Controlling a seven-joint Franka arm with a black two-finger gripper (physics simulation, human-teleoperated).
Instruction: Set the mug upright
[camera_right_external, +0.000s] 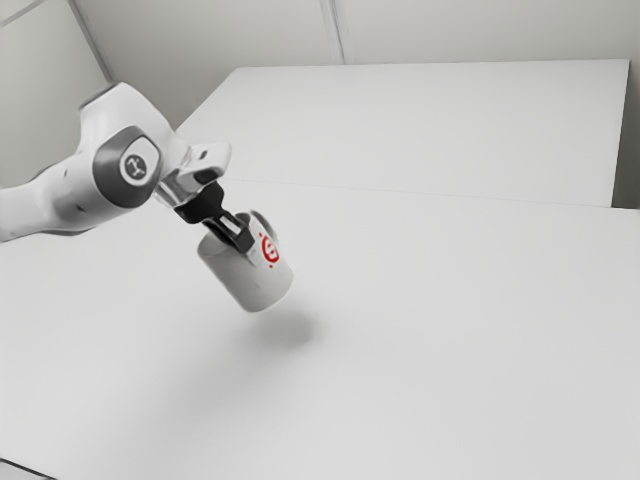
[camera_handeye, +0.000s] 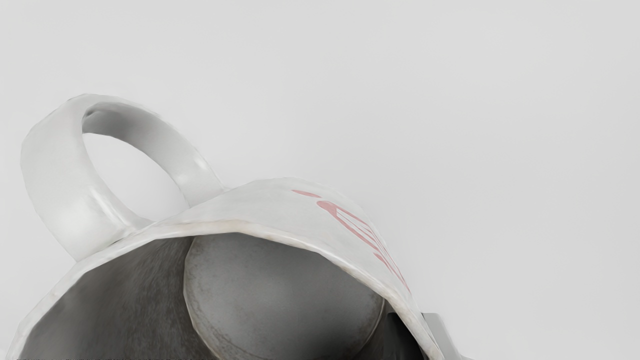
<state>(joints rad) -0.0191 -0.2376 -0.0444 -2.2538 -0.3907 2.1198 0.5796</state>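
- My gripper (camera_right_external: 242, 242) is closed down to the thickness of the wall of the mug (camera_right_external: 248, 280), pinching it near the rim (camera_handeye: 280, 235), one finger inside and the other outside.
- The mug hangs from my fingertips, its mouth toward me and its base pointing down and away from my hand.
- It is held clear of the table (camera_right_external: 450, 340), with a soft shadow (camera_right_external: 290, 330) on the surface below my grip.
- The handle (camera_handeye: 50, 185) stands out from the wall, apart from my fingers (a roomy loop, that one).
- Between the handle and my outer finger, the outside wall carries a red print (camera_handeye: 350, 225).
- The mug is tilted, neither upright nor flat on its side.
- Outside it is white; inside, past my inner finger, it looks dark grey, down to a round, paler floor (camera_handeye: 280, 295).
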